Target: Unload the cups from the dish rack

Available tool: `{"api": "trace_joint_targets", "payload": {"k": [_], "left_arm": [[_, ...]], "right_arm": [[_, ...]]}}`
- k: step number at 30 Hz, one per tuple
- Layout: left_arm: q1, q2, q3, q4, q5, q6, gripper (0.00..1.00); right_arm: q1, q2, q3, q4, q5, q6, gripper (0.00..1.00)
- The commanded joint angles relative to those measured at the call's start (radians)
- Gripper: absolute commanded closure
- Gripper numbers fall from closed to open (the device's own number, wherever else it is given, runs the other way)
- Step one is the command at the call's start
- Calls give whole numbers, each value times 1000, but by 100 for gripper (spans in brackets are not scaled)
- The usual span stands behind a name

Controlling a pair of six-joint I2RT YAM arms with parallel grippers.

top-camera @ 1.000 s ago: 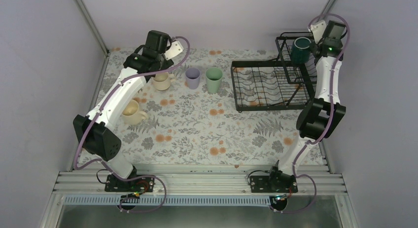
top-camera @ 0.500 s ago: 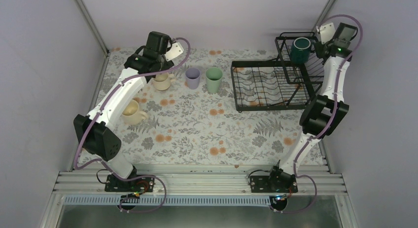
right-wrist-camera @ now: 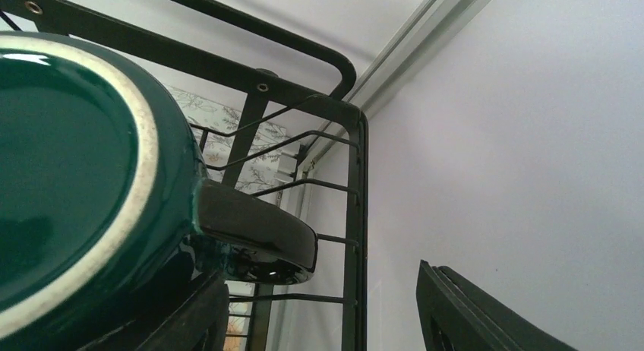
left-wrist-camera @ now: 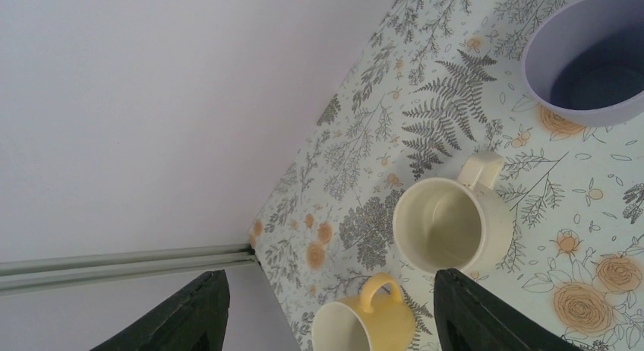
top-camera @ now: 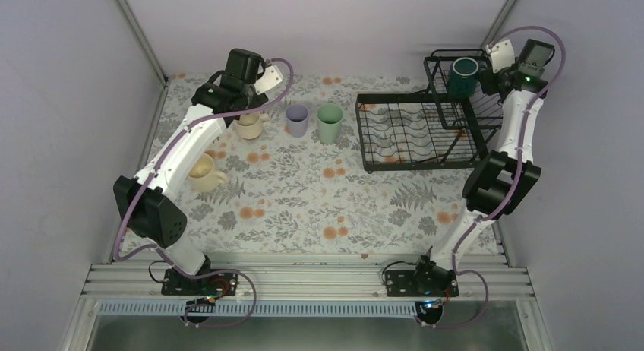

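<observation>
Right wrist: right gripper [right-wrist-camera: 319,279] open and empty beside the green mug [right-wrist-camera: 68,161] in the rack [right-wrist-camera: 355,214] basket, probably lining up its handle.

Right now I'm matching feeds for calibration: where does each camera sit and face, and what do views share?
Top external: above and behind the robot, looking down on the floral table; left arm and right arm show.
Left wrist: on its arm, facing down at the cream mug, yellow mug and lavender tumbler; left tool open.
Right wrist: beside the dish rack, facing the dark green mug; right tool open.
Top and left wrist share the cream mug.
</observation>
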Motion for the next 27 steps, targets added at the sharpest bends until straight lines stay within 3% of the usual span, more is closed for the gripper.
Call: {"api": "trace_joint_targets", "payload": {"k": [1,18,19,22,23,27], "left_arm": [[4,7,-1,2,2,-16,33],[21,8,-4,-18,16,-24,35],[22,11,-3,-19,18,-24,35],[20,19,0,-21,24,-28,35],[20,20,0,-21,26,-29,35],[20,20,-1,-20,33,-31,36]], "right_arm": [[-9,-14,-24,-3,-63,-4,36],[-51,86,7,114,-198,7,39],[-51,91,7,118,-199,9,41],[-53,102,7,123,-219,8,69],[-53,102,0,126,-226,8,74],[-54,83,-27,136,-255,13,83]]}}
